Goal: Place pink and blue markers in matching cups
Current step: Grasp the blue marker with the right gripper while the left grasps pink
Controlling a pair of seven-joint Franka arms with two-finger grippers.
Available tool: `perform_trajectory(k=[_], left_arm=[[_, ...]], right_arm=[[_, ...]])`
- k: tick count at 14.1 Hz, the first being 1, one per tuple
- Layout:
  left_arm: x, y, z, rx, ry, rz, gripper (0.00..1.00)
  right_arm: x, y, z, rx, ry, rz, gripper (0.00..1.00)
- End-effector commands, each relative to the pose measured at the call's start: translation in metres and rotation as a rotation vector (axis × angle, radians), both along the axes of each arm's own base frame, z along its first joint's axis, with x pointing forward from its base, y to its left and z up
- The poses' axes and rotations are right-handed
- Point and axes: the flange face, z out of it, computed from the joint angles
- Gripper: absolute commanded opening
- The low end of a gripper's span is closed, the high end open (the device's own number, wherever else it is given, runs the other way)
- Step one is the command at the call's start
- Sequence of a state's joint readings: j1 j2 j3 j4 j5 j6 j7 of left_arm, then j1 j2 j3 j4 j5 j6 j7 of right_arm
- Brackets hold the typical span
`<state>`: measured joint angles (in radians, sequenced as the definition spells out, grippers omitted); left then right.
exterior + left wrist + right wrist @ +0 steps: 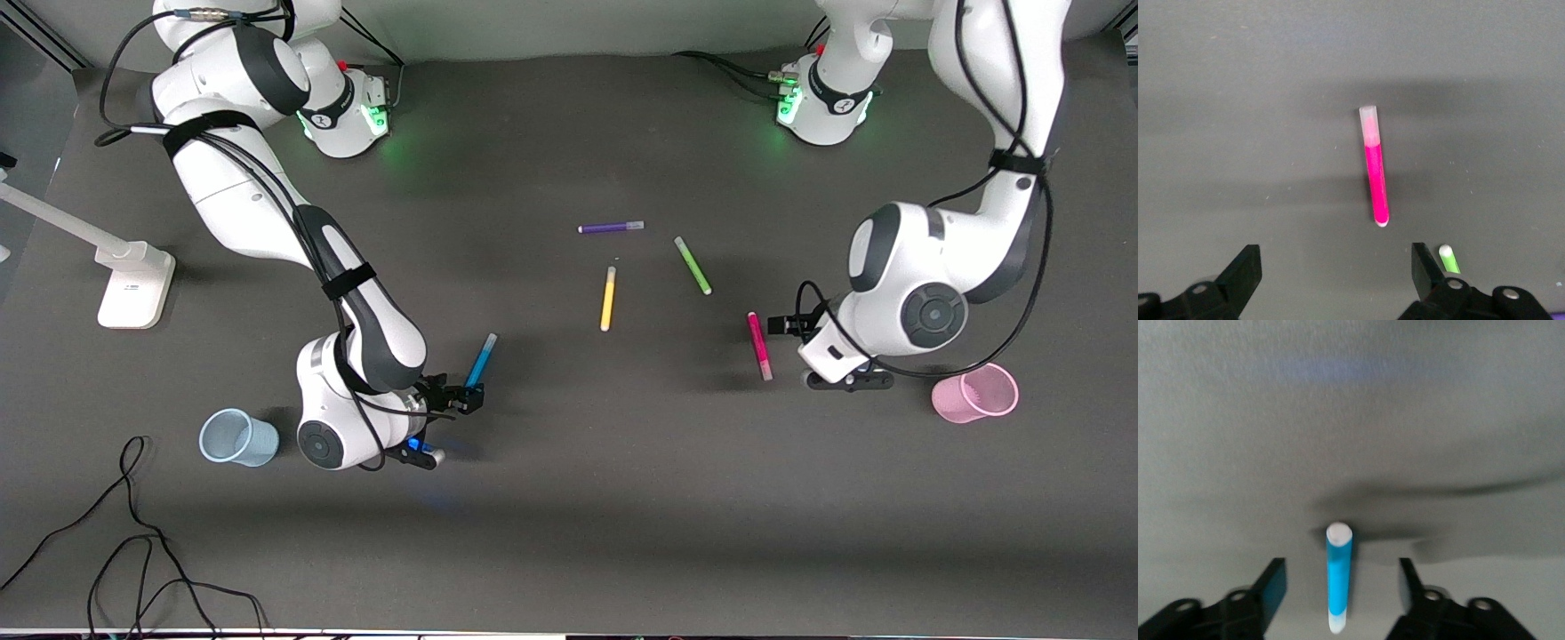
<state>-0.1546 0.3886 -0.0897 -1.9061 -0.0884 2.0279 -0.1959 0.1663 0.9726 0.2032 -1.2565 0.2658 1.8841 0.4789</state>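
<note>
The blue marker [481,359] lies on the dark table, its lower end between the open fingers of my right gripper [464,396]. In the right wrist view the marker [1339,577] sits midway in the gripper [1340,564], touching neither finger. The pale blue cup [236,437] stands beside the right arm's wrist. The pink marker [759,346] lies next to my left gripper [788,324], which is open and empty. In the left wrist view the marker [1375,175] lies ahead of the gripper [1335,251], outside the fingers. The pink cup [976,394] stands toward the left arm's end.
A purple pen [611,228], a yellow pen [608,299] and a green pen [693,265] lie mid-table; the green pen's tip shows in the left wrist view [1447,257]. A white stand base [133,284] and loose black cables [133,551] are at the right arm's end.
</note>
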Motion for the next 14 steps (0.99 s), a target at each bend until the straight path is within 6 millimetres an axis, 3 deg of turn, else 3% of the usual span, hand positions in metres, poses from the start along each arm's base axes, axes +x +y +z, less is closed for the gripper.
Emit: perform_trajectory(k=[1, 3, 7, 10, 11, 12, 14], left_arm=[[-0.003, -0.006, -0.030, 0.001, -0.031, 0.020, 1.00], [-0.011, -0.008, -0.056, -0.009, -0.072, 0.031, 1.00], [-0.024, -0.022, -0.083, -0.013, -0.085, 0.049, 1.00], [-0.035, -0.046, -0.100, -0.007, -0.126, 0.079, 1.00], [-0.037, -0.050, -0.105, -0.009, -0.143, 0.083, 0.99], [-0.039, -0.049, -0.110, -0.010, -0.151, 0.085, 0.98], [-0.039, -0.044, -0.111, -0.008, -0.158, 0.080, 0.98]], right_arm=[[0.007, 0.003, -0.008, -0.006, -0.027, -0.013, 0.64], [0.006, 0.003, -0.011, -0.006, -0.026, -0.015, 0.52], [0.006, 0.004, -0.011, -0.002, -0.022, -0.021, 0.00], [0.007, 0.003, -0.009, -0.005, -0.023, -0.028, 0.00], [0.010, 0.003, 0.002, -0.008, -0.039, -0.024, 0.00], [0.015, 0.000, 0.019, -0.012, -0.056, -0.023, 0.00], [0.021, -0.007, 0.074, -0.062, -0.127, 0.024, 0.00]])
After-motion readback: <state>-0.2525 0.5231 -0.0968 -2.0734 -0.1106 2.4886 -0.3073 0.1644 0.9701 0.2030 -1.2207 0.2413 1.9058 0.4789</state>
